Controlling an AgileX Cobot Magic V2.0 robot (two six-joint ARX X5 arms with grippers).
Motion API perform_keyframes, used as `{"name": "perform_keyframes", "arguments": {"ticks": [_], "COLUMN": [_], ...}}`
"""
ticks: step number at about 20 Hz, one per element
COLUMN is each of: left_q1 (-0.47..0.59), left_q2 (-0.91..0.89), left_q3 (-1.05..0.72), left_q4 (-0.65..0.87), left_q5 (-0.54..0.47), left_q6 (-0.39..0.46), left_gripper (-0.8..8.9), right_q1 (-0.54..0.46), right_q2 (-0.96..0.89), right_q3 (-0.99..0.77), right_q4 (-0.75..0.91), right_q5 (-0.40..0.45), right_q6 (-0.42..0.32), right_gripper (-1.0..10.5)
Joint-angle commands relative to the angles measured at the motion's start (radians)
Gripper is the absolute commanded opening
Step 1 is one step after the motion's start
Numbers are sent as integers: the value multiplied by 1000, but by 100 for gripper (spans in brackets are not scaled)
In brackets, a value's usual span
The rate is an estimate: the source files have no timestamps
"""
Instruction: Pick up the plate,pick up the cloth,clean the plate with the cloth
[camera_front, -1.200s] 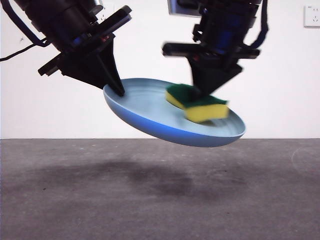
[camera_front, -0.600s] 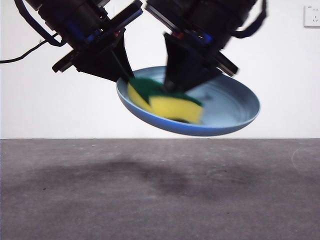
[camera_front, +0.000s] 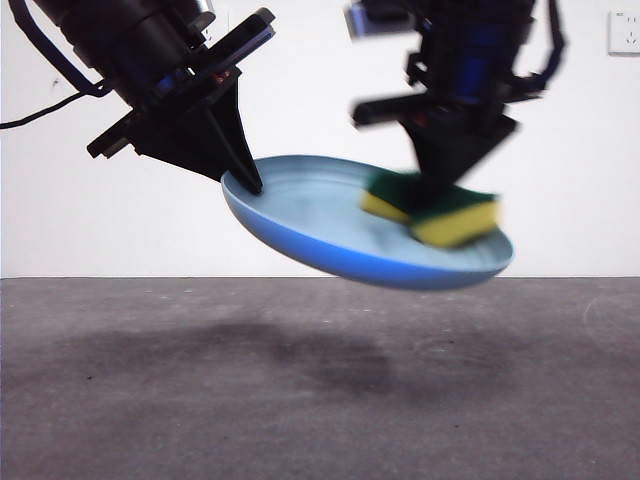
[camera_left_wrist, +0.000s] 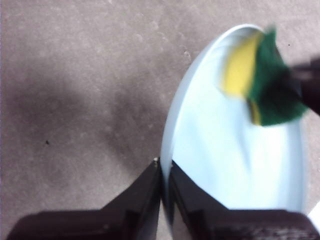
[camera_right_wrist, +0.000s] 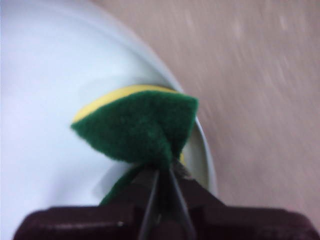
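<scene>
Held aloft over grey tabletop (camera_front: 320, 400): round light-blue plate (camera_front: 330, 215), stiff, light, left end effector (camera_front: 248, 185) clamped at nine-o'clock rim. Soft yellow-green sponge cloth (camera_front: 440, 212), pinched by right end effector (camera_right_wrist: 161, 175), pressed near three o'clock.

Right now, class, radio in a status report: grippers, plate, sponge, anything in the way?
Left gripper shut on plate rim, held tilted above table. Right gripper shut on sponge, pressing it on the plate's far side from the left gripper. Nothing in the way.
</scene>
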Motion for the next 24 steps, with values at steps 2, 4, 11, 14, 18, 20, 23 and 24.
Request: {"name": "perform_keyframes", "arguments": {"ticks": [2, 4, 11, 14, 18, 20, 23, 24], "left_q1": [-8, -5, 164, 235, 270, 273, 273, 273], "left_q2": [-9, -8, 46, 125, 260, 305, 311, 310], "left_q3": [3, 3, 3, 3, 3, 3, 3, 3], "left_q4": [-5, -52, -24, -7, 17, 33, 53, 59], "left_q5": [-2, -156, -296, -216, -225, -226, -217, -217], "left_q6": [57, 129, 238, 251, 276, 298, 298, 298], "left_gripper": [-8, -9, -9, -9, -8, 2, 232, 296], "right_q1": [-4, -4, -4, -4, -4, -4, -4, -4], "right_q2": [-11, -44, -232, -310, -375, -388, -388, -386], "right_q3": [-11, -11, -11, -11, -11, -11, -11, -11], "right_q4": [169, 202, 42, -32, -77, -93, -98, -95], "right_q5": [-167, -232, -229, -229, -228, -228, -226, -226], "right_q6": [-4, 3, 3, 3, 3, 4, 3, 3], "right_gripper": [-16, -16, -16, -16, -16, -16, -16, -16]}}
